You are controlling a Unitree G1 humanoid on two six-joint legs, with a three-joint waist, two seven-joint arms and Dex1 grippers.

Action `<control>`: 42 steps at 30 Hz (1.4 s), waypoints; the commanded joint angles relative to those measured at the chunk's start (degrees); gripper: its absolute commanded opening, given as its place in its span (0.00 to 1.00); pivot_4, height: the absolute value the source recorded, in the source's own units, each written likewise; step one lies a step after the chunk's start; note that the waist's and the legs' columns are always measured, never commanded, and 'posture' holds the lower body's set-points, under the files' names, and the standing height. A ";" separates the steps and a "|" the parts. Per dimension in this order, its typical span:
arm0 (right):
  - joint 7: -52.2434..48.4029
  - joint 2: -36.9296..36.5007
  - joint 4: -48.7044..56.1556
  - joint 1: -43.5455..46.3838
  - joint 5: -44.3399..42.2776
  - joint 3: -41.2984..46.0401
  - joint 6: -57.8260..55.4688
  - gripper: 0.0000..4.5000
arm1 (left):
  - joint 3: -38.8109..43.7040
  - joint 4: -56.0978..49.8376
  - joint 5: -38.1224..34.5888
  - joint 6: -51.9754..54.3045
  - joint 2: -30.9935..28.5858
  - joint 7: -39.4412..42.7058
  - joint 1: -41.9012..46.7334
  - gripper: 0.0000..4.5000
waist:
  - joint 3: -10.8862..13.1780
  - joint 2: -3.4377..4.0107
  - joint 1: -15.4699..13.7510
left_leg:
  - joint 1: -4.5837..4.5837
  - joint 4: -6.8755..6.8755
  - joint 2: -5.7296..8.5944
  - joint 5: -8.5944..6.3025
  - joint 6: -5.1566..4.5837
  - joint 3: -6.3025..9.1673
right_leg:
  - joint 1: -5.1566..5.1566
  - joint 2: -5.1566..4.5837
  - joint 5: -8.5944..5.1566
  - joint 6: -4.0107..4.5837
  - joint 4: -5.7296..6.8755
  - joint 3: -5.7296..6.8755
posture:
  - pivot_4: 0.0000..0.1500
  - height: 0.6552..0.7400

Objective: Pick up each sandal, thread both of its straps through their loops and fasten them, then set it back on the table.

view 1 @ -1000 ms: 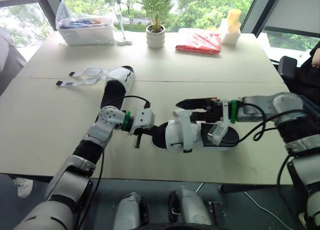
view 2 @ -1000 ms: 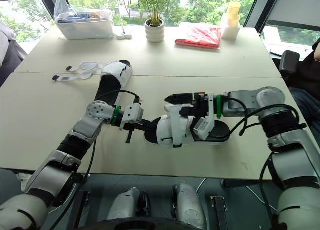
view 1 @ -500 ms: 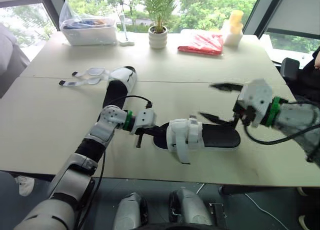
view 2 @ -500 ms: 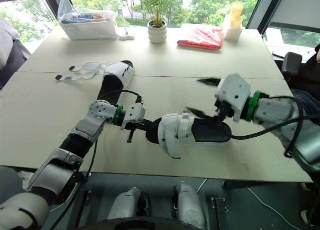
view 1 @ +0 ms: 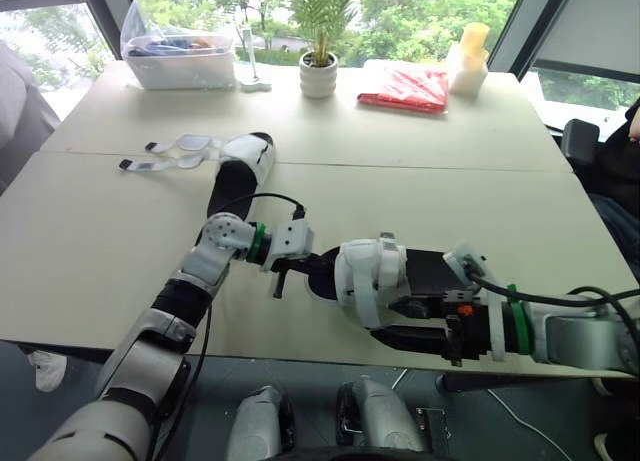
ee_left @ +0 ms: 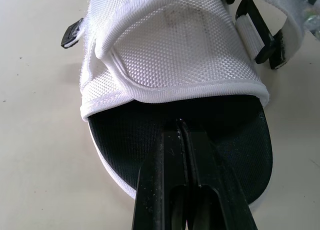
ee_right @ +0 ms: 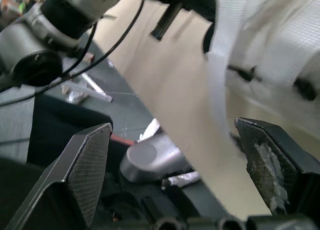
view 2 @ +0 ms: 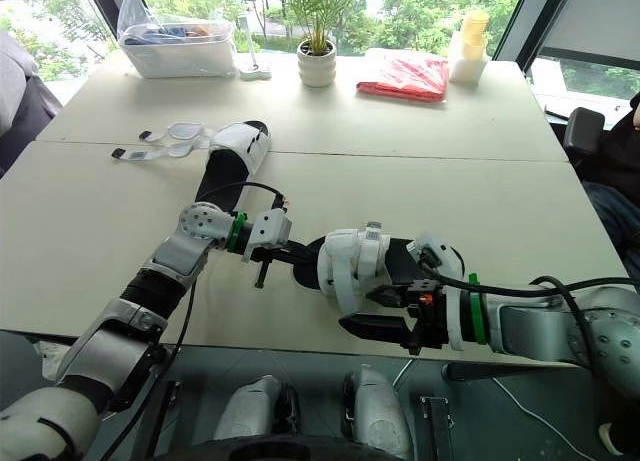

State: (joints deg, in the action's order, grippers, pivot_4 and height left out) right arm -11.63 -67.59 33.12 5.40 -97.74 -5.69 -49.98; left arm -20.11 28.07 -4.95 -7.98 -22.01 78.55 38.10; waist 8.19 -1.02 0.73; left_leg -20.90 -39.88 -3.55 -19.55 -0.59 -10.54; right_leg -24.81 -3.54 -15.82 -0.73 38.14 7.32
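So, table (view 1: 100, 231): beige, carried both sandals.
far sandal (view 1: 238, 171): flat on the table, left of middle, straps loose and spread out.
near sandal (view 1: 400, 276): flat on the table by its front edge.
right gripper (view 1: 405, 323): at the table's front edge, fingers spread wide, empty, just beside near sandal's strap.
left gripper (ee_left: 182, 125): low over the table, fingers pressed together, tips on near sandal's black insole.

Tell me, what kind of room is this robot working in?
Likely an office or meeting room, though I can't be sure: wide pale tables, a potted plant, and big windows onto trees.
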 commanded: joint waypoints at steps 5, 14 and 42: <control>5.18 8.98 -4.35 3.68 0.39 -2.80 -4.53 0.90 | -1.90 0.59 2.24 0.91 -0.90 0.94 -0.96 0.00 | -0.02 -0.04 0.01 | -0.03 0.00 0.00 0.00 0.00 0.00 | -0.01 0.01 0.00 0.00 0.00 0.03 | 1.00 0.86; 3.59 14.18 -5.16 6.95 5.81 -1.85 -8.39 0.01 | -1.78 0.33 2.19 1.23 -1.22 0.94 -0.87 0.00 | -0.02 -0.03 0.16 | -0.03 0.00 0.00 0.00 0.01 0.00 | -0.01 0.02 0.00 -0.01 0.01 0.04 | 1.00 0.86; 3.74 22.40 -25.29 27.81 5.79 0.45 -20.66 0.01 | -2.10 0.49 2.50 0.22 -1.18 -0.14 -1.37 0.00 | -0.03 -0.01 0.12 | -0.09 -0.01 0.00 0.00 0.01 0.00 | -0.04 0.00 0.01 0.00 0.03 0.08 | 1.00 0.86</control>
State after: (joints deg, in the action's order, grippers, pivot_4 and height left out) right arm -6.61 -44.77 7.20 32.45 -93.36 -7.17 -69.97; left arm -20.62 27.75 -4.90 -8.29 -22.36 78.32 38.23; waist 8.16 -1.03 0.85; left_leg -20.99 -39.89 -3.55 -19.54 -0.58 -10.54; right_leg -24.85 -3.54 -15.81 -0.74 38.17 7.41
